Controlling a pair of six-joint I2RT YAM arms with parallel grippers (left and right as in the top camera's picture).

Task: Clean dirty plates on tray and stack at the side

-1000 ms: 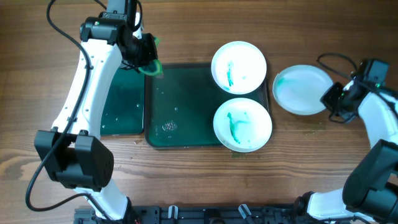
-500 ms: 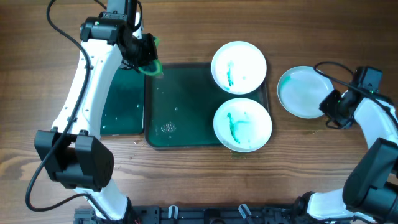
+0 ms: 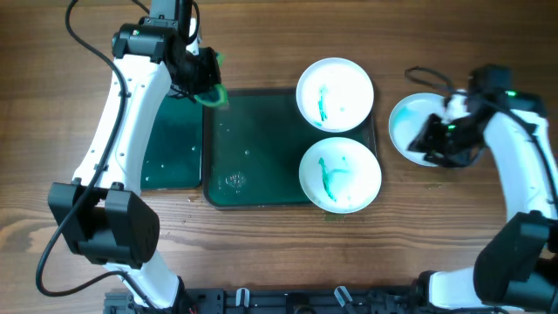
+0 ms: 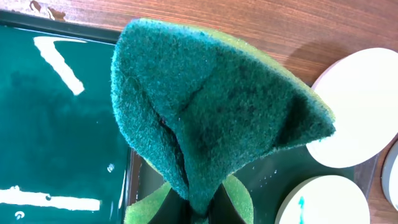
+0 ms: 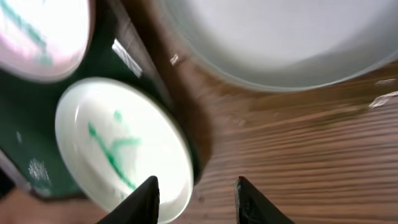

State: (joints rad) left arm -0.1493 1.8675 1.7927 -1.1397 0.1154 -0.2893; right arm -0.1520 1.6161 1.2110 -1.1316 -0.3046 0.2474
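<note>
My left gripper (image 3: 206, 77) clenching green sponge (image 4: 211, 118), hovering over tray (image 3: 253, 144) corner toward desk's far edge. My right gripper (image 5: 196, 193) hanging released over smeared white plate (image 3: 408, 122) near desk's right edge. Two smeared plates (image 3: 335, 94) lying on tray.
</note>
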